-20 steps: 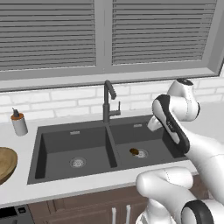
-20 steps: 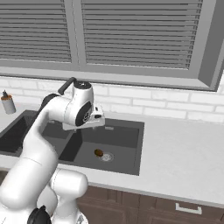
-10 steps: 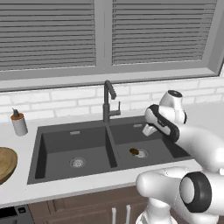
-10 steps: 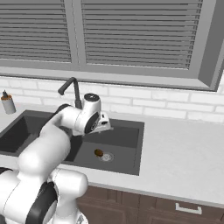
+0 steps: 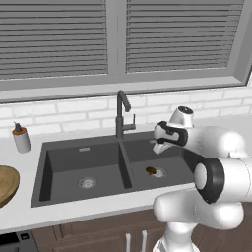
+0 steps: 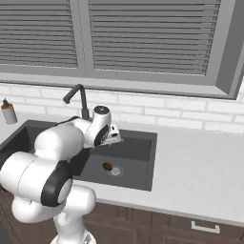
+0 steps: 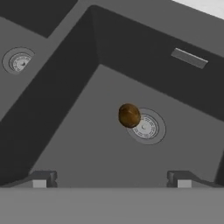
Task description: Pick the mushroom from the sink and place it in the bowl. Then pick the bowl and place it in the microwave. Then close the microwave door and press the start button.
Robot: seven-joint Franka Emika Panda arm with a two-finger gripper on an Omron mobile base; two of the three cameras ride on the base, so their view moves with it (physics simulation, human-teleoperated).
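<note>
No brand, label or readable writing appears on anything in the kitchen. A pale grey bench point(image 5: 98, 209) runs under a wide window with closed grey slatted blinds point(image 5: 54, 39), above a strip of white brick tile point(image 6: 190, 116). Dark brown cabinet fronts sit below the bench.

Set into the bench is the sink point(image 5: 64, 170), dark grey and matte, with two basins side by side and a round steel drain in each. A tall black faucet point(image 5: 121, 113) stands behind the divider between the basins. A small soap bottle point(image 5: 20, 139) stands on the bench by the back left corner of the sink. The light-brown wooden bowl point(image 5: 7, 183) rests on the bench to the left of the sink, partly cut off by the picture edge.

The mushroom point(image 7: 129, 115), a small brown rounded lump, lies on the floor of the right-hand basin, touching the rim of that basin's drain point(image 7: 146, 127).

The white arm reaches over the right-hand basin. Its tool point(image 7: 111, 178) hovers above the mushroom with the two dark fingertips point(image 7: 43, 178) spread wide apart, holding nothing.
</note>
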